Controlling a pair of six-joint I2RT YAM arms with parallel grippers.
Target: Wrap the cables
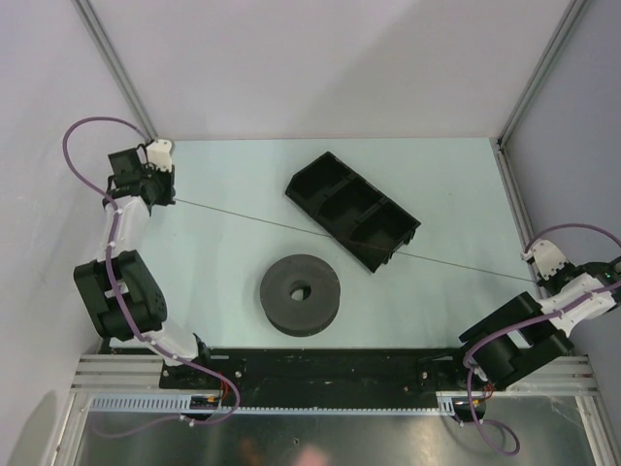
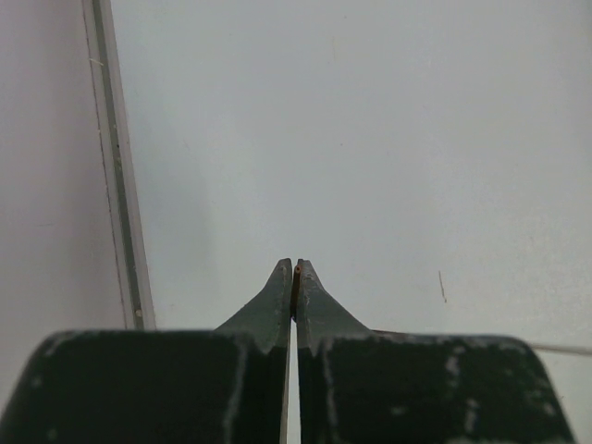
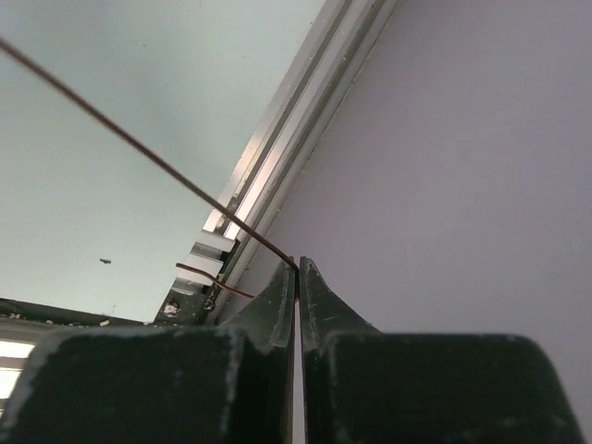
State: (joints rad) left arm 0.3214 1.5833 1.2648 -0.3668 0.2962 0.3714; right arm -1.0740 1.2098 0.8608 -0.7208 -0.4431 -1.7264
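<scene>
No lettering, label, brand mark, number or sign can be read in any of the three views.

The pale table (image 1: 221, 267) bears a dark grey spool (image 1: 300, 294) near a black compartmented tray (image 1: 352, 210).
</scene>
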